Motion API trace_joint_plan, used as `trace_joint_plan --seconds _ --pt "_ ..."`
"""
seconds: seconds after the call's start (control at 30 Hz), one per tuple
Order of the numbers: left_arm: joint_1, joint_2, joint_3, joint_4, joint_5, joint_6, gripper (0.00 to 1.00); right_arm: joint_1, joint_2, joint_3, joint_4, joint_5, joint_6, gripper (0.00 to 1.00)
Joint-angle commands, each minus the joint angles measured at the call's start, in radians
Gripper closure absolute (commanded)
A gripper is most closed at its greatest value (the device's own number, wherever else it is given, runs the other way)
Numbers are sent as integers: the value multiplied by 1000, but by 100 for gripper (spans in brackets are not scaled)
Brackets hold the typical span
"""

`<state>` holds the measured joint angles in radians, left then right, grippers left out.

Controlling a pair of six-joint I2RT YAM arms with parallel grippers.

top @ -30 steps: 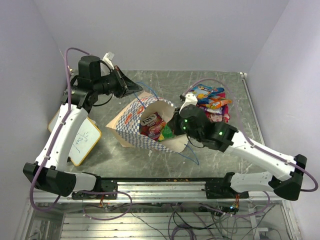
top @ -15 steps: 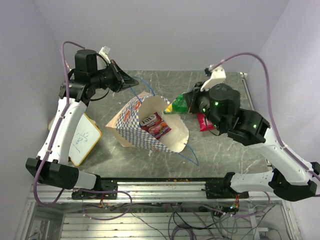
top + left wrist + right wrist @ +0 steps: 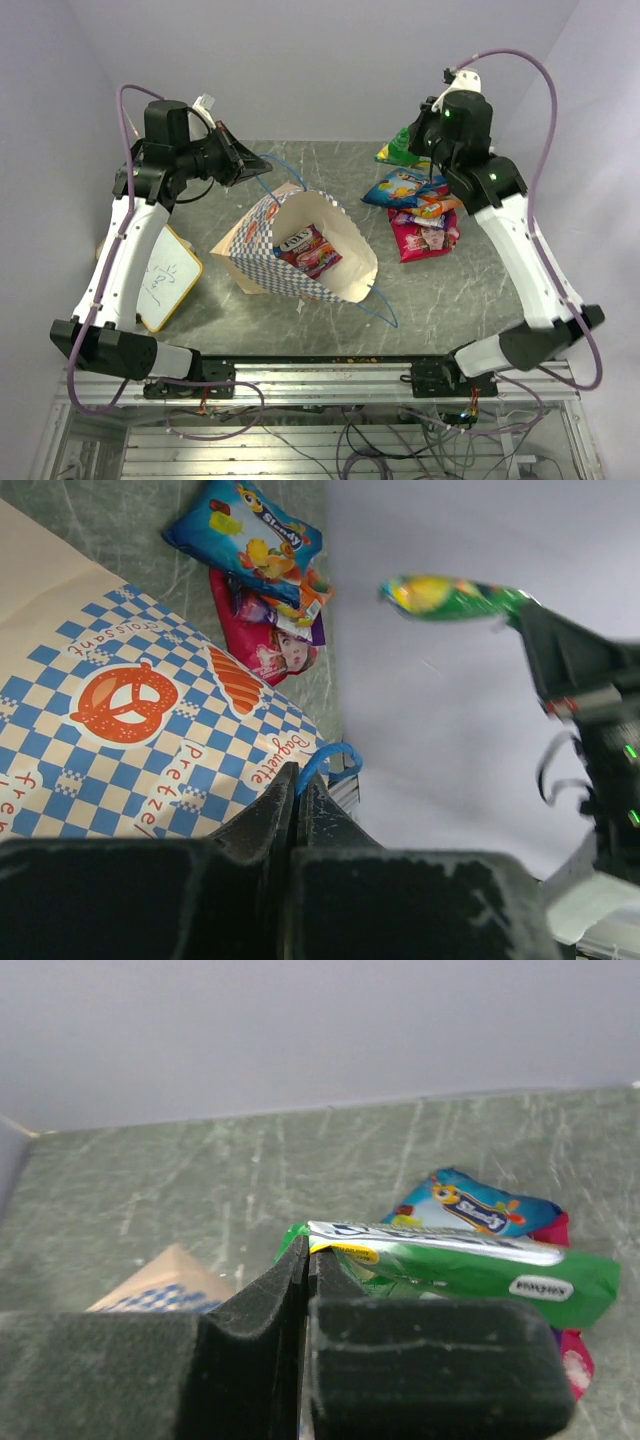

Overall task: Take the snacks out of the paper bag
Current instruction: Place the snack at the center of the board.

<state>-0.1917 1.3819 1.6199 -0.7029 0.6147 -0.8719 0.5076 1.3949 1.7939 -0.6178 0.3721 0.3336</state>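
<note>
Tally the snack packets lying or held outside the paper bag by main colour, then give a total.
Green packet: 1, held in the right gripper
Blue packet: 1
Magenta packet: 1
Orange-purple packet: at least 1, since the pile overlaps
Total: at least 4

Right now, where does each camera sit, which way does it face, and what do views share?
Top external: above and behind, looking down on table, bag and snacks; left arm and right arm show.
Left wrist: behind the left gripper, shut on the handle, looking across bag to snacks.
Right wrist: behind the right gripper, shut on the green packet, facing back wall.
Shared: green packet, all three.
</note>
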Motion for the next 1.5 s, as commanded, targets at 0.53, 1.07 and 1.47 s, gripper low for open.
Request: trace_joint_plan --seconds 0.53,1.07,1.47 --pt "11 -99 -67 25 11 -91 93 -484 355 -157 224 -569 143 100" --pt "9 -30 -52 56 52 -88 93 -530 24 -781 253 -412 166 100" --pt "9 -13 -29 73 93 -89 93 -547 91 -670 163 -367 101 91"
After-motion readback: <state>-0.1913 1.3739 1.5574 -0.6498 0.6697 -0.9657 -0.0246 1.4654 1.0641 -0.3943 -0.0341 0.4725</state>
